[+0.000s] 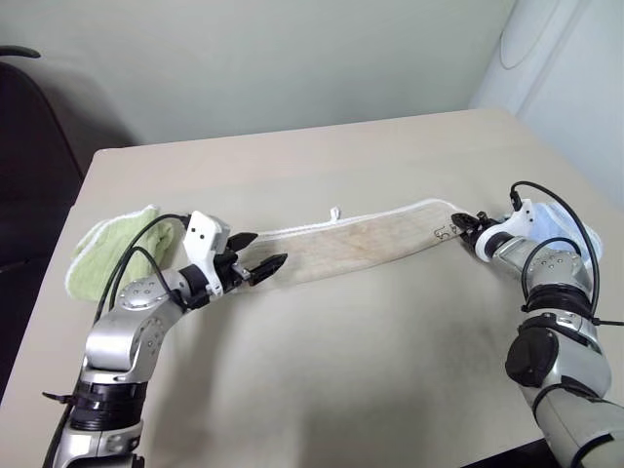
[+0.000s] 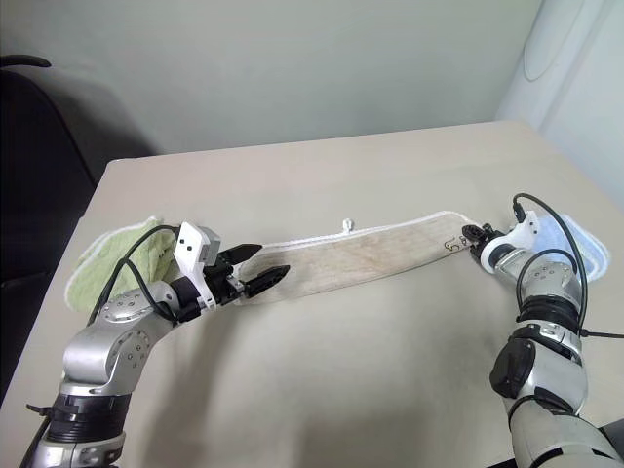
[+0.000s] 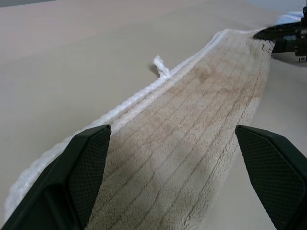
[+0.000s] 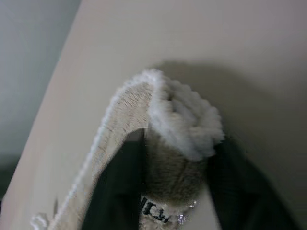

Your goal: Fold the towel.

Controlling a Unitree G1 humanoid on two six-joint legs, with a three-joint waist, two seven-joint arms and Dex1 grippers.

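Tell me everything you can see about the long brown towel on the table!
The towel is beige, fuzzy terry cloth with ribbed lines, a thin white corded edge and a small white loop on its far side. It lies stretched in a long, narrow, slightly curved band across the table. Its right end, which has a small tag, is bunched up between the right gripper's fingers. The left gripper is at its other end, fingers spread open on either side of the cloth.

Silver-grey jointed arms point(image 1: 122, 336) (black cables looping) end in black fingers point(image 1: 265, 267).
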